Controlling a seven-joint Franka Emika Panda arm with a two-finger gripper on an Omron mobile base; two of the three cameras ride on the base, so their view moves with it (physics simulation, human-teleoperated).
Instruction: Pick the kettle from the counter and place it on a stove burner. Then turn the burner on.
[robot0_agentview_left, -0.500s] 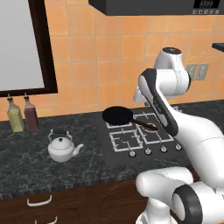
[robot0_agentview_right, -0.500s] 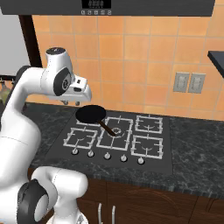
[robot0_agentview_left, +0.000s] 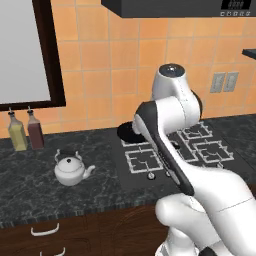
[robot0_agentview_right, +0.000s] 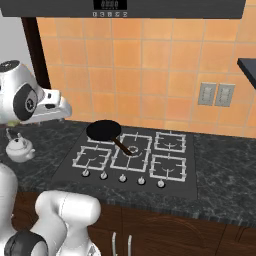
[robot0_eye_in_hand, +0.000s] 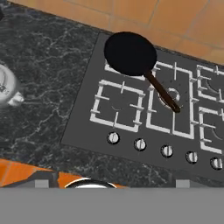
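Since half a second ago our arm has swung leftward in both base views: its upper link now crosses in front of the frying pan (robot0_agentview_right: 104, 131) in the left base view, where it earlier stood further right, and in the right base view the wrist has slid toward the left edge of the frame. Nothing on the worktop (robot0_agentview_left: 30, 185) has shifted.

We are in the first step, the reach for the kettle (robot0_agentview_left: 70, 169), and no contact has been made. It sits upright on the worktop at centre left of the left base view, well apart from the stove (robot0_agentview_right: 132, 160) and to the right of the two glass bottles (robot0_agentview_left: 26, 131). In the hand view it shows at the left edge, cut off by the frame, so we are looking more at the stove than at our target.

Our pincer cannot be made out clearly in these pictures; we take it to be spread nearly as wide as it goes, and nothing is held in it.

Next, we judge, the hand must carry on to the left until the kettle sits under it, then drop over the thin arched handle and close on it. The front left burner (robot0_eye_in_hand: 117, 106) lies bare and nearest, while the pan covers the rear left one. The knobs (robot0_eye_in_hand: 140, 144) line the stove's near edge.
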